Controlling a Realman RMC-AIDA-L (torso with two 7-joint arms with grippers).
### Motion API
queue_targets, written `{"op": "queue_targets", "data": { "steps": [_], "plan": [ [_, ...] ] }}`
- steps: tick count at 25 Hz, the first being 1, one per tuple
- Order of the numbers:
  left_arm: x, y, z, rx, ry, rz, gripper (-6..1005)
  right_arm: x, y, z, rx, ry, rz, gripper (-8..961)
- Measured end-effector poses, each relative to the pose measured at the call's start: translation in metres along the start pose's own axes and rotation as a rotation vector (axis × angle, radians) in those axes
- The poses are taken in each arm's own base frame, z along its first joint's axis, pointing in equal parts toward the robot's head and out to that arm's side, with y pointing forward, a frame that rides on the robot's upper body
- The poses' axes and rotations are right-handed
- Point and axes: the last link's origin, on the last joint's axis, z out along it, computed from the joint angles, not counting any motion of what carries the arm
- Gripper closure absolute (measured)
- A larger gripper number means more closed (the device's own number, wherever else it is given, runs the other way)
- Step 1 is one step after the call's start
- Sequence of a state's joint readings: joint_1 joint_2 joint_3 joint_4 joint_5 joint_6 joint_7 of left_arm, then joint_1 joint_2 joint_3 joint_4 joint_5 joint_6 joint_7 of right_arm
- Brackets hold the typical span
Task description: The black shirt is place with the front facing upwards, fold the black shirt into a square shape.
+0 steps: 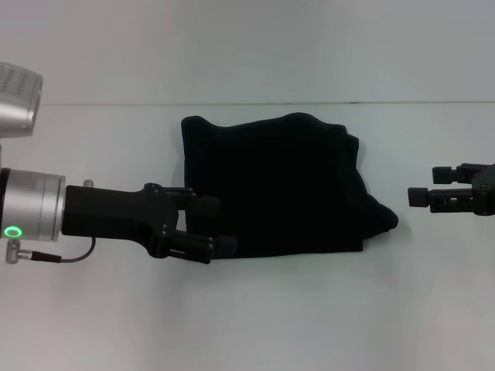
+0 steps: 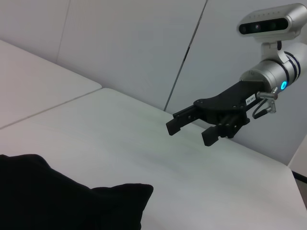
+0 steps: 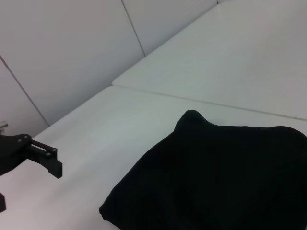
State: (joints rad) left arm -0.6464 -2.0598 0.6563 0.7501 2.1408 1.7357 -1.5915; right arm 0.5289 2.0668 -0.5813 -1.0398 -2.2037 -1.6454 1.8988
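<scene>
The black shirt [image 1: 274, 185] lies folded into a rough square in the middle of the white table [image 1: 255, 309]. One bunched corner pokes out on its right. No letters or label show. My left gripper [image 1: 210, 226] is open at the shirt's near-left corner, and the jaws hold nothing. In the right wrist view it [image 3: 26, 187] stands apart from the shirt [image 3: 225, 177]. My right gripper [image 1: 421, 185] is open and empty, a short way right of the shirt's poking corner. It also shows in the left wrist view [image 2: 192, 130], beyond the shirt [image 2: 53, 199].
The table's far edge [image 1: 309, 103] meets a pale wall. Bare table lies on all sides of the shirt. A seam [image 3: 201, 100] runs across the surface in the right wrist view.
</scene>
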Motion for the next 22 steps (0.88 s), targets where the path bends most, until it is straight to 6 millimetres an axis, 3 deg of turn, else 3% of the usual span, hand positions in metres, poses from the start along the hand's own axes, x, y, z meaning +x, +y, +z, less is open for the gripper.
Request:
{"op": "queue_targets", "data": {
  "steps": [22],
  "plan": [
    [0.0052,-0.0076,0.0075,0.034,-0.033,-0.017,108,-0.0037,-0.0085,0.0054,0.020,0.031,0.018,23]
  ]
}}
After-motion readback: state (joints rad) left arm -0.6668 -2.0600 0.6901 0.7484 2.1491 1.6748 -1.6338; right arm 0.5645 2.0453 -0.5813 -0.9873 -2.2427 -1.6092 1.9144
